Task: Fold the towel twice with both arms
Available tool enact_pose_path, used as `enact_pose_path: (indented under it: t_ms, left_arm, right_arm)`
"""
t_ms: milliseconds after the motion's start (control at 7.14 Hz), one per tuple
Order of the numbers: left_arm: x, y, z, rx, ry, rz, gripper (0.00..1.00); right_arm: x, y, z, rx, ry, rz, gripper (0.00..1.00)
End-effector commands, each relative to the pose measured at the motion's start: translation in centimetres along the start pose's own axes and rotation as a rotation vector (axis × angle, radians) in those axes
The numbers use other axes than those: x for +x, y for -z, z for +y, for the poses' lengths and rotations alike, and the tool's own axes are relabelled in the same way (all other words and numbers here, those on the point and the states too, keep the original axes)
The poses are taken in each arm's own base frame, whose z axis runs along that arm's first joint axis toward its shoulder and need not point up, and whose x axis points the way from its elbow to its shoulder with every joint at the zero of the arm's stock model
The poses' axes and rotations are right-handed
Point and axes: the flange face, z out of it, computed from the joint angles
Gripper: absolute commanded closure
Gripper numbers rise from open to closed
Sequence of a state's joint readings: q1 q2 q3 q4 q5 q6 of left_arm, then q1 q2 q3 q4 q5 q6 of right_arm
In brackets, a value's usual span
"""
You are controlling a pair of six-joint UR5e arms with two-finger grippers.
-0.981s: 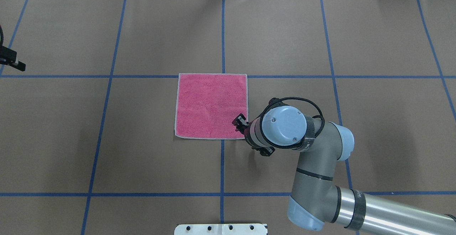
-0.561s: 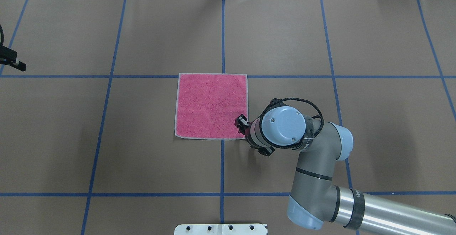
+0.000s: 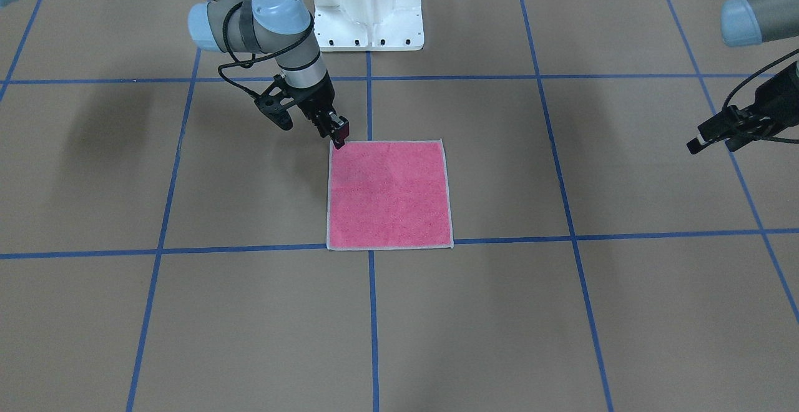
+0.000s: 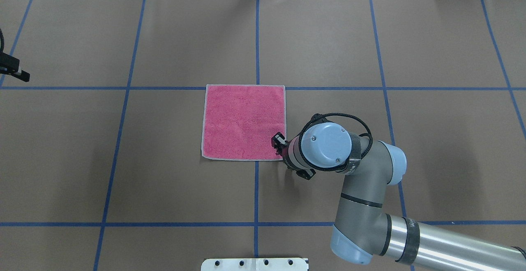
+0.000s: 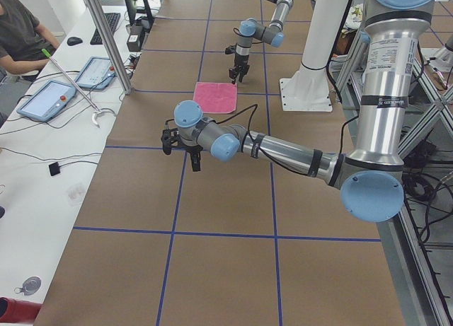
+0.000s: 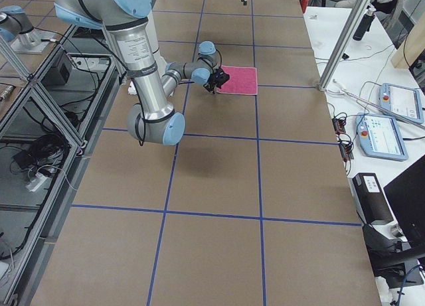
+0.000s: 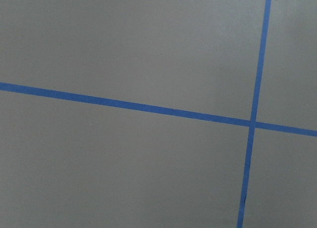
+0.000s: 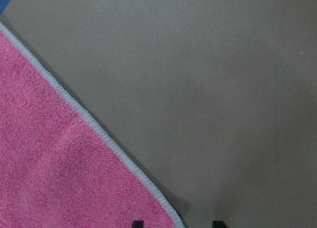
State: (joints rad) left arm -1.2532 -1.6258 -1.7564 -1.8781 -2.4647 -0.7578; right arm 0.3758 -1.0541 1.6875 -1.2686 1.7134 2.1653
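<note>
Though unclear, right gripper at towel

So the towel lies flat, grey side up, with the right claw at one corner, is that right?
Not quite: the towel lies flat, pink side up, as the overhead view shows. The right claw is at one corner.

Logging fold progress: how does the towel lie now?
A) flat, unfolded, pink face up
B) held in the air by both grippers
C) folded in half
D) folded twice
A: the towel is a full flat square on the table, pink up, the right gripper at one corner.
</note>
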Motion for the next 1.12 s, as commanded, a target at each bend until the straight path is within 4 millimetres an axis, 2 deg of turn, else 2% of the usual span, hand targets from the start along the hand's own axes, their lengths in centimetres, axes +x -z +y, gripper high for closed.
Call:
enact_pose_path:
  t_ms: [0,140,280,420,841,981]
  left_arm:
    - [-0.1,0.0,0.0,0.0,0.001,-0.002,0.0]
    - [-0.1,0.0,0.0,0.002,0.0,-0.002,0.0]
    - [-0.1,0.0,0.0,0.003,0.001,-0.005,0.0]
    - [0.0,0.0,0.0,0.005,-0.001,-0.004,0.0]
    - [0.5,0.3,0.1,0.007,0.004,0.002,0.0]
    - [4.4,-0.1,-0.1,0.001,0.044,0.025,0.0]
  right_arm:
    - [0.0,0.0,0.0,0.0,0.002,0.0,0.74]
    - [-0.1,0.2,0.0,-0.002,0.001,-0.005,0.75]
    - [-0.2,0.2,-0.1,-0.001,-0.002,-0.006,0.89]
    - [-0.1,0.3,-0.2,0.0,-0.001,-0.004,1.0]
    - [-0.5,0.8,-0.6,0.0,-0.003,-0.014,1.0]
    - [-0.5,1.5,-0.7,-0.006,-0.003,-0.023,1.0]
